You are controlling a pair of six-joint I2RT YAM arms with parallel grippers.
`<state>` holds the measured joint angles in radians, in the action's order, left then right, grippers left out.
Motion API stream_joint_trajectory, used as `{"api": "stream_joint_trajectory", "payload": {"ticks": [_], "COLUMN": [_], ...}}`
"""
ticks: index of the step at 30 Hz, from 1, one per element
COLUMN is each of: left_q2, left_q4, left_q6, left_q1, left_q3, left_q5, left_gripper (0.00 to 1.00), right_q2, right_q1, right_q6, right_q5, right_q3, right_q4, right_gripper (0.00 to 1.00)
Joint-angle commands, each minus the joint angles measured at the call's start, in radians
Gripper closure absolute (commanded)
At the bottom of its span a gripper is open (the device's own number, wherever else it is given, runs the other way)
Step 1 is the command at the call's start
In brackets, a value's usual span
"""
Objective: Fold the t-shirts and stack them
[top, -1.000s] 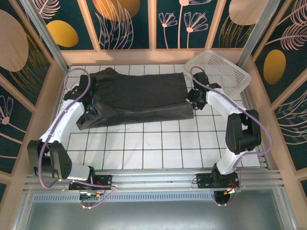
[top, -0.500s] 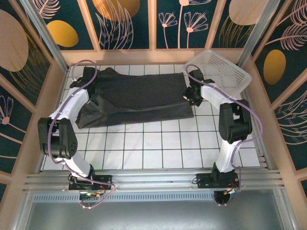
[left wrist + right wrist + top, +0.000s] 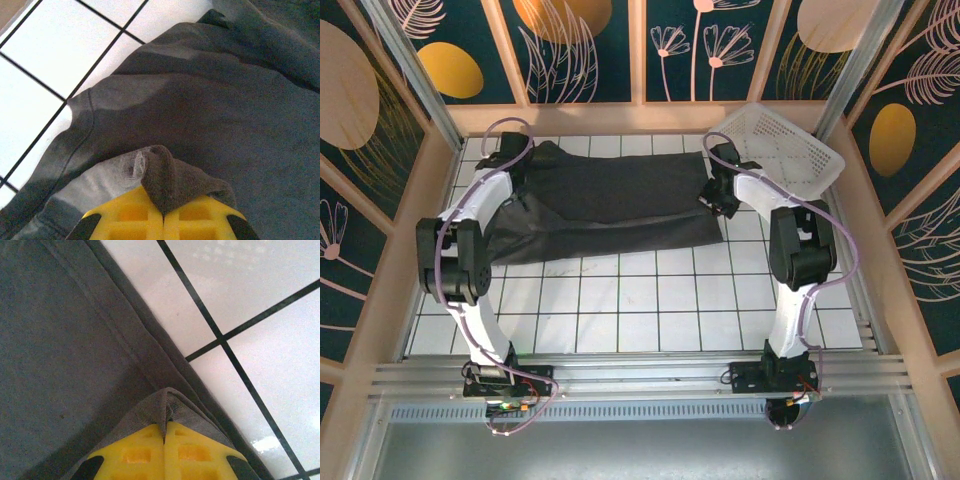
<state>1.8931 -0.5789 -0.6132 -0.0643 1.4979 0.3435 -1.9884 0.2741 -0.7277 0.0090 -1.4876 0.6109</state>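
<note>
A dark charcoal t-shirt (image 3: 605,205) lies spread across the far half of the tiled table, folded over itself. My left gripper (image 3: 510,162) is at the shirt's far left end, shut on a pinched fold of its fabric (image 3: 167,177). The yellow fingers (image 3: 200,220) meet with cloth between them. My right gripper (image 3: 718,192) is at the shirt's right edge, shut on a pinch of the hem (image 3: 167,407). In the right wrist view, the shirt's edge (image 3: 125,335) runs diagonally over white tile.
A white lattice basket (image 3: 790,150) stands at the back right corner, just beyond the right gripper. Wooden walls (image 3: 620,118) close the table at the back and sides. White tiles (image 3: 640,310) stretch from the shirt to the arm bases.
Both grippers have moved toward the back of the table, the left one farthest, drawing the shirt's ends with them. The shirt's near edge has shifted slightly back. Both grips stayed shut.
</note>
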Motion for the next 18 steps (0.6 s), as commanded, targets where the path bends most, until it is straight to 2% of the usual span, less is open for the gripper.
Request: {"api": "stream_joint_trajectory", "payload": {"ticks": [1, 2, 3, 4, 7, 10, 12, 16, 18], "left_q2": [0.049, 0.057, 0.055, 0.043, -0.061, -0.173, -0.25, -0.304, -0.291], "left_q4": [0.012, -0.001, -0.011, -0.021, -0.028, -0.044, -0.044, 0.013, 0.049], "left_q6": [0.081, 0.09, 0.094, 0.091, 0.065, -0.004, -0.054, -0.129, -0.153], "left_q1": [0.008, 0.008, 0.008, 0.008, 0.009, 0.019, 0.031, 0.092, 0.139], "left_q3": [0.075, 0.091, 0.096, 0.095, 0.022, -0.113, -0.22, -0.397, -0.439], "left_q5": [-0.011, -0.021, -0.028, -0.03, -0.05, -0.137, -0.211, -0.346, -0.407], "left_gripper": [0.91, 0.74, 0.47, 0.32, 0.21, 0.27, 0.34, 0.55, 0.61], "right_q2": [-0.03, -0.023, -0.008, 0.015, 0.119, 0.22, 0.259, 0.261, 0.236], "right_q1": [-0.013, -0.012, -0.01, -0.008, 0.005, 0.02, 0.038, 0.061, 0.065], "right_q6": [0.033, 0.041, 0.049, 0.059, 0.099, 0.121, 0.13, 0.143, 0.152], "right_q5": [0.012, 0.011, 0.012, 0.013, 0.04, 0.027, 0.012, -0.061, -0.081], "right_q3": [-0.044, -0.049, -0.046, -0.038, 0.034, 0.157, 0.238, 0.321, 0.325], "right_q4": [0.033, 0.033, 0.026, 0.015, -0.042, -0.099, -0.133, -0.198, -0.22], "right_gripper": [0.87, 0.76, 0.69, 0.63, 0.54, 0.54, 0.59, 0.8, 0.85]}}
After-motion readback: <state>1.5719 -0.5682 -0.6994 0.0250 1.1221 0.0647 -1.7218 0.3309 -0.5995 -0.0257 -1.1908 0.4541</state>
